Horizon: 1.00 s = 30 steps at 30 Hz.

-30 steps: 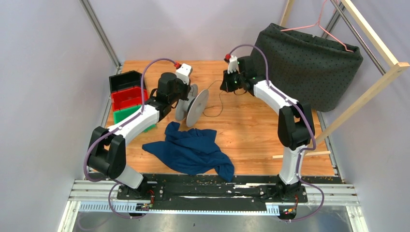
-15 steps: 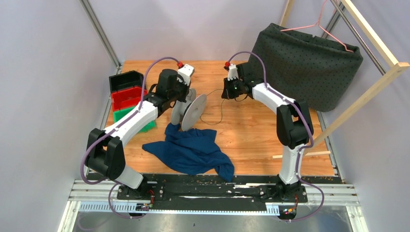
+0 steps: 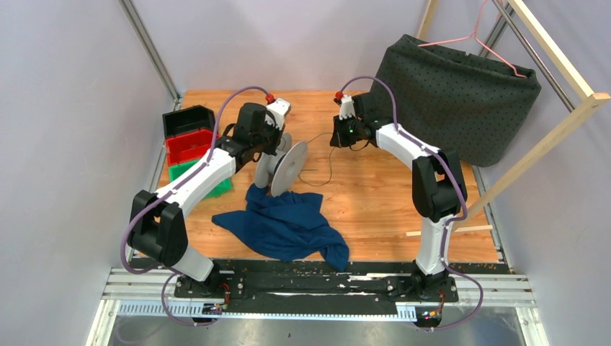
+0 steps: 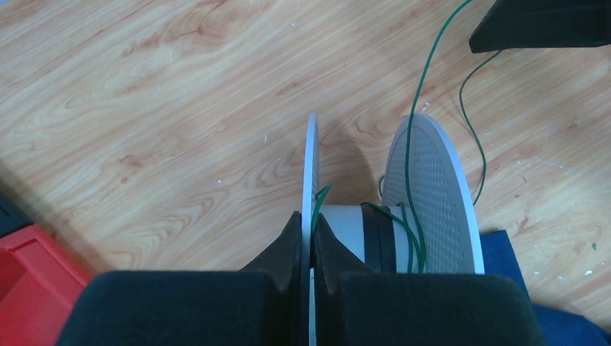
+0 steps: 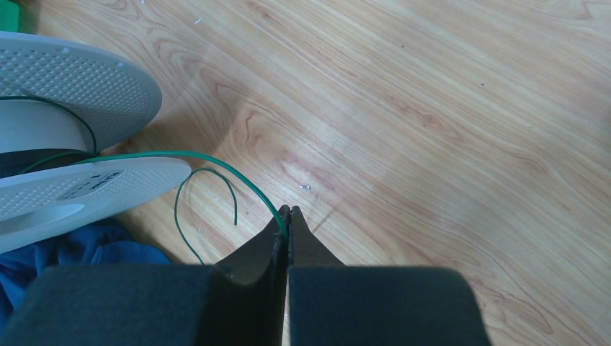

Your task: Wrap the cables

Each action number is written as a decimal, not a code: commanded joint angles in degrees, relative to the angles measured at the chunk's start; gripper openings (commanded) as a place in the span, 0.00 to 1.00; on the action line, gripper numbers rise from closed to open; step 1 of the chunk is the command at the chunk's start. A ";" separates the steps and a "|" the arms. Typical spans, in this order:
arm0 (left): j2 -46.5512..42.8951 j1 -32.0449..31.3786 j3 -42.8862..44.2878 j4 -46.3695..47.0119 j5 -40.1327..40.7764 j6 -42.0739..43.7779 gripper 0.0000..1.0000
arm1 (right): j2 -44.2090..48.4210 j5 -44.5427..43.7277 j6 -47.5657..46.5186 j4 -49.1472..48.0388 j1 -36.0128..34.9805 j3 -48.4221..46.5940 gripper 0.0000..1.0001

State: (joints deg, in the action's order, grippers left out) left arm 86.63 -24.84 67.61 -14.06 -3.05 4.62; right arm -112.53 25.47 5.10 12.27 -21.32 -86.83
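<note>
My left tool is pinched on one thin flange of the white spool, holding it on edge. My right tool is pressed together on the green wire, which runs from its tips over the other flange's rim to a few turns on the hub. To wind well, I judge I need light tension, the strand guided between the flanges, and no tug that twists the spool from its narrow grip.

White perforated round spool, carried by left gripper, has moved nearer; its lower rim now meets the crumpled blue cloth. Right gripper has shifted slightly nearer too.
</note>
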 commanded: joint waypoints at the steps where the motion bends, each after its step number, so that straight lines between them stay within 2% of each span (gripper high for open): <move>1: 0.82 0.06 1.56 -2.86 0.24 1.22 0.00 | -1.01 -0.34 0.64 1.19 -0.04 -1.42 0.01; 6: 0.31 0.12 2.25 -2.64 1.01 0.32 0.00 | -0.58 -0.02 0.62 1.17 -0.03 -1.17 0.01; 10: -0.23 0.68 4.11 -2.66 0.78 -1.68 0.00 | -0.92 4.52 -0.04 0.20 -0.04 -0.45 0.01; 14: -1.25 2.49 6.60 -2.50 -1.82 -5.07 0.00 | -3.06 7.80 1.03 -0.14 -0.04 -0.06 0.01; 20: -4.65 7.56 8.90 1.66 -8.57 -14.63 0.00 | -4.21 9.58 2.08 -1.18 -0.02 0.58 0.01; 22: -5.55 8.84 9.75 3.49 -10.80 -18.03 0.00 | -3.75 10.29 2.98 -2.83 -0.04 1.20 0.05; 26: -6.06 10.81 11.77 6.96 -14.63 -25.20 0.00 | -3.38 12.86 6.45 -7.51 -0.02 2.14 0.21; 30: -7.31 11.04 13.52 11.11 -13.45 -30.89 0.00 | -2.73 14.93 15.25 -20.56 -0.04 6.45 0.35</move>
State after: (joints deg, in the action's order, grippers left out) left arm 82.37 -14.02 77.76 -11.55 -13.96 -17.39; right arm -116.49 36.97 11.51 4.08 -21.34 -84.40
